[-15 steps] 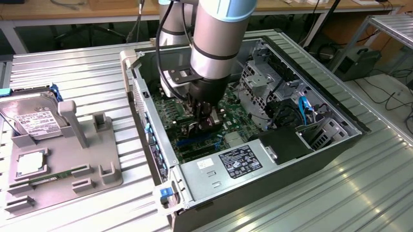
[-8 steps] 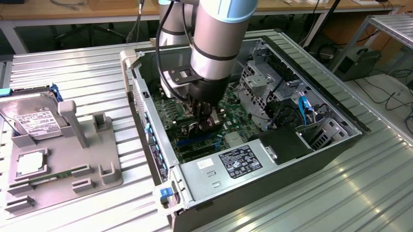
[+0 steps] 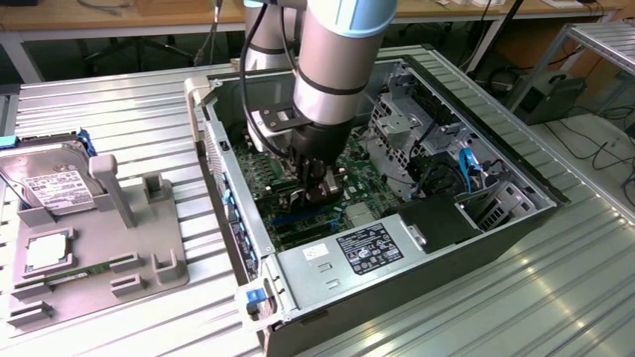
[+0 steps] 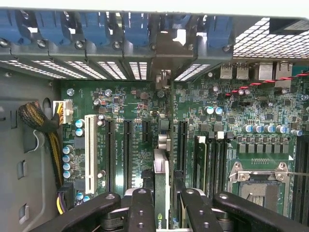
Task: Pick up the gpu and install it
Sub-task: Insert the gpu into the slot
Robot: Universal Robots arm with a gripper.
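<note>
The half-open gripper point(image 4: 161, 212) held the gpu point(image 4: 161, 179) edge-on above the motherboard point(image 4: 130, 101); toward twelve o'clock, misalignment risked jamming its bracket.

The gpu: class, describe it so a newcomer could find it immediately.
Look inside the open computer case lying on the metal table. Over its green motherboard the gripper holds the gpu edge-on, a thin green-edged card standing above the black slots.

I count one arm point(image 3: 332, 59) | one gripper point(image 4: 161, 203) | one gpu point(image 4: 161, 193) held edge-on | one open computer case point(image 3: 516, 186) | one power supply point(image 3: 362, 249) | one white expansion slot point(image 4: 90, 152) | one empty processor socket point(image 4: 260, 181) | one grey parts tray point(image 3: 149, 253) | one hard drive point(image 3: 50, 182) | one memory stick point(image 3: 85, 271)
</note>
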